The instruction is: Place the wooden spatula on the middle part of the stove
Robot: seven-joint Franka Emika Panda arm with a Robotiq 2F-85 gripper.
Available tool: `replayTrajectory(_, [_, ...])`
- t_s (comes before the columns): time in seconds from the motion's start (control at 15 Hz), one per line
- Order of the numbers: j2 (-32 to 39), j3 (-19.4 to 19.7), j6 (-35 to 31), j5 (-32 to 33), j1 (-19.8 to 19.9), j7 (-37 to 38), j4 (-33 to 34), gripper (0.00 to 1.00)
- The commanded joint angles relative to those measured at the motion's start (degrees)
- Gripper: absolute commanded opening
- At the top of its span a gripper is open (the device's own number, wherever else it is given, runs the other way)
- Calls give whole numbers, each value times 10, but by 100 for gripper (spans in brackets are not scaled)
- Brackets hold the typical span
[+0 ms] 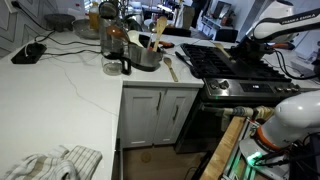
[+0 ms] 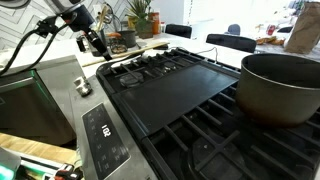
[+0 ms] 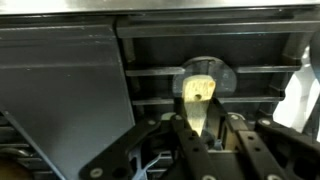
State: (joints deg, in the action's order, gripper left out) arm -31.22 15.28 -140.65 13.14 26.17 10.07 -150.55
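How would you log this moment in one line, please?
phase: holding | gripper: shut on wooden spatula | position: over stove grates | placed: not yet

Stove (image 2: 180, 92): matt black top; rough black cast-iron grates (image 2: 225, 150); brushed stainless-steel front (image 1: 238, 90), dull sheen.
Wooden spatula (image 3: 200, 92): pale bare wood, smooth, no visible varnish.
Pot (image 2: 282, 88): dark grey metal, matt.
Bench (image 1: 70, 78): white stone-like slab, faint grey veining, polished.
Cabinet doors (image 1: 158, 112): white painted finish, satin.
Towel (image 1: 58, 162): soft woven cloth, checked.
Bag (image 2: 305, 32): brown paper, matt.
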Motion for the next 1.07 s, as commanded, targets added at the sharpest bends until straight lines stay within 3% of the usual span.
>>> replayTrajectory(0.0, [-5,8,12,39,61,-8,-11,7])
replayTrajectory(0.53, [27,-12,-24,142,179,24,-23,7])
replayTrajectory(1.0, [78,-57,-45,184,242,145,-29,7])
